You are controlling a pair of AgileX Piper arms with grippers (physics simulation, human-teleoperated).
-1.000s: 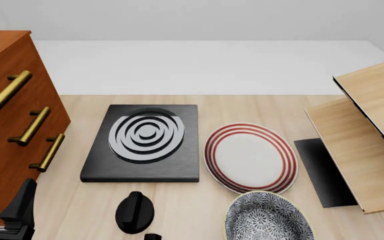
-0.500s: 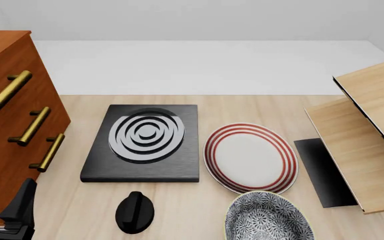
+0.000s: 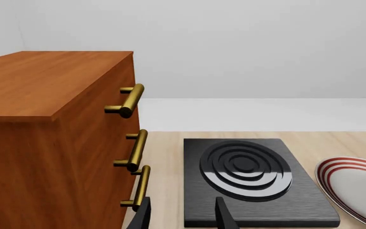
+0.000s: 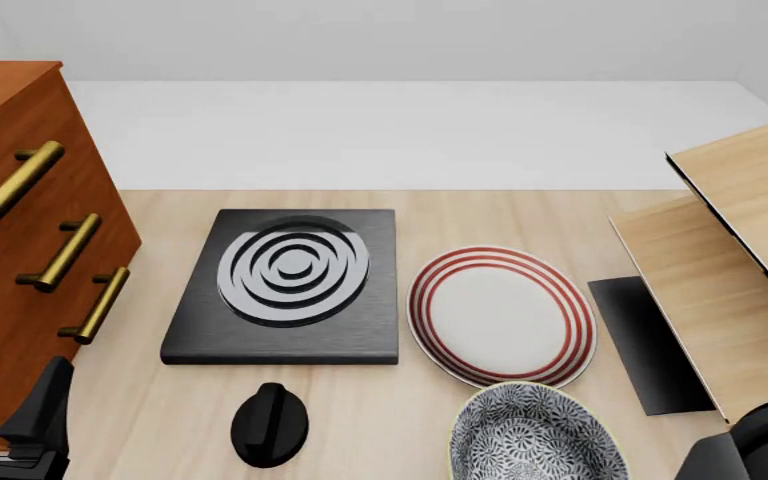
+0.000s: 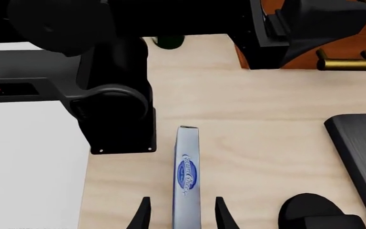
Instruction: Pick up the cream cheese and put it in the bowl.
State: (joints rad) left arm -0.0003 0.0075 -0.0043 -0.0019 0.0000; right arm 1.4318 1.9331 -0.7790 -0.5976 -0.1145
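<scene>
The cream cheese [image 5: 187,179] lies between the right gripper [image 5: 180,214]'s 2 spread, empty fingers. Its long axis runs along the fingers, toward the left arm's base [image 5: 116,119].

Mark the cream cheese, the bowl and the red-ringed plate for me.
cream cheese [image 5: 187,174]: right wrist view, on its blue logo.
bowl [image 4: 534,440]: front view, speckled inside.
plate [image 4: 498,315]: front view, white centre.

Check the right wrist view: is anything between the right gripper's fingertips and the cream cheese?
Nothing. In the right wrist view the cream cheese lies directly between the open right gripper fingertips, on bare table.
</scene>
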